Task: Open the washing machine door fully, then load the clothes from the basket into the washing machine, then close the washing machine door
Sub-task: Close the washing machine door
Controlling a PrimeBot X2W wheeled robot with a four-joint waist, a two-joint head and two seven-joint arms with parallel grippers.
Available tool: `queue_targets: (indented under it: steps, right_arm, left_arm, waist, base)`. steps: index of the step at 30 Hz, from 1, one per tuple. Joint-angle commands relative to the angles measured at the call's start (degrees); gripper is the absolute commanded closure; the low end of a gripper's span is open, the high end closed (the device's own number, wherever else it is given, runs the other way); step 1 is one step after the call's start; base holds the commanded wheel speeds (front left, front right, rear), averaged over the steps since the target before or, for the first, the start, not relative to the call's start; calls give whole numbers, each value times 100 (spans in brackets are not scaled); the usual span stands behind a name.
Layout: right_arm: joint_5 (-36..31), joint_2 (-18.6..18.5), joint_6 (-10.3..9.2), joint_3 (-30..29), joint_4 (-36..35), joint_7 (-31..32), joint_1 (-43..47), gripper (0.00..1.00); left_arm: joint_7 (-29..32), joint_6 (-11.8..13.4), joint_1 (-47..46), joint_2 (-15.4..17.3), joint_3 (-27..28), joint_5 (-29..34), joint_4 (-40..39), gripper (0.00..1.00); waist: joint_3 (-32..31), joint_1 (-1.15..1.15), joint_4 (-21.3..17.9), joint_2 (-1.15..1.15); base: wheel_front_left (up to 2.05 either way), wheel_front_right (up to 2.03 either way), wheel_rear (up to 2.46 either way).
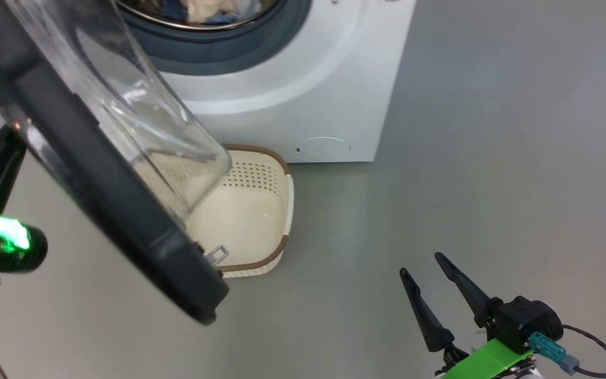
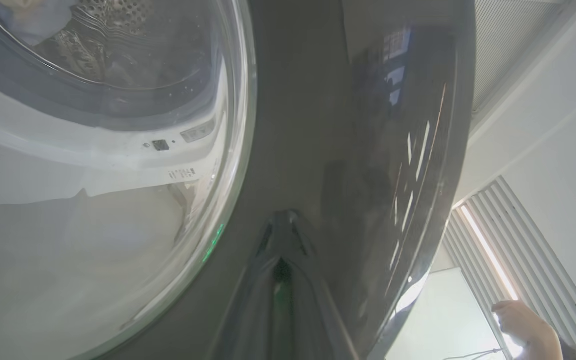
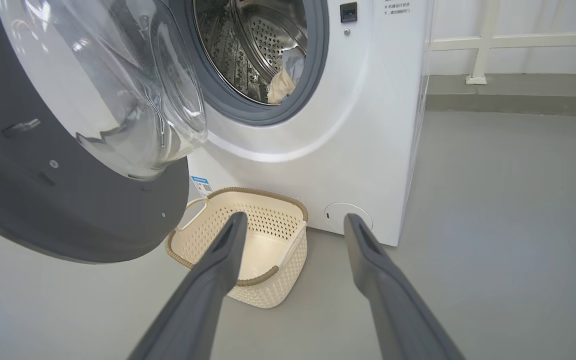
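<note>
- The washing machine door [image 1: 124,226] crosses the left of the head view as a dark diagonal band. It stands partly open, and its clear glass bowl [image 1: 140,116] bulges toward the washing machine [image 1: 303,95] at top centre.
- The clothes [image 3: 283,80] lie inside the steel drum, at the top centre of the right wrist view. The basket [image 1: 253,208] sits empty on the floor [image 1: 440,158] just in front of the machine, partly under the door. Loading looks done, so the step in hand is judged to be closing the door.
- In the left wrist view, the left gripper [image 2: 283,235] rises from the bottom centre with its jaws together. Its tip appears to rest on the door's glossy black outer rim.
- The right gripper [image 1: 423,263] hangs at the lower right of the head view with its jaws wide apart, holding nothing. It is well away from the door.
- To close well, push with the joined tip on the wide rim, not the glass, and follow the door's arc so the tip does not skid on the slick surface.
- A metal latch hook [image 1: 218,256] sits on the door's lower edge. It must meet the small dark slot [image 3: 348,12] on the machine front, so press until it seats.
- Check that no cloth hangs over the grey rubber ring [image 3: 288,112].
</note>
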Motion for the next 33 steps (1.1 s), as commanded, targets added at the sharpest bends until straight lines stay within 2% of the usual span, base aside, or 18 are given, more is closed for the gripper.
queue_targets:
  steps: [1,8,16,24,33]
  right_arm:
    - [13,27,8,137,-152,-69,-156,0]
    - [17,69,8,116,-190,-69,-209,0]
    - [10,103,8,116,-200,-69,-281,0]
    - [7,127,8,119,-206,-70,-331,0]
    - [9,137,8,153,-190,-70,-421,0]
  left_arm:
    - [-25,-98,-266,138,57,28,-108,100]
    - [-410,-500,-601,19,-37,313,267,100]
    - [-1143,-993,-1088,-143,-219,787,960,100]
    - [-1778,-1104,-1358,-231,-401,1027,1268,100]
    - [-2685,-1111,-1581,-261,-698,1337,1171,100]
  waist:
    - [115,0,-229,0]
    - [244,0,-479,0]
    - [351,0,-602,0]
    - [428,0,-674,0]
    - [534,0,-751,0]
  base:
    - [0,0,0]
    - [0,0,0]
    - [0,0,0]
    - [0,0,0]
    - [0,0,0]
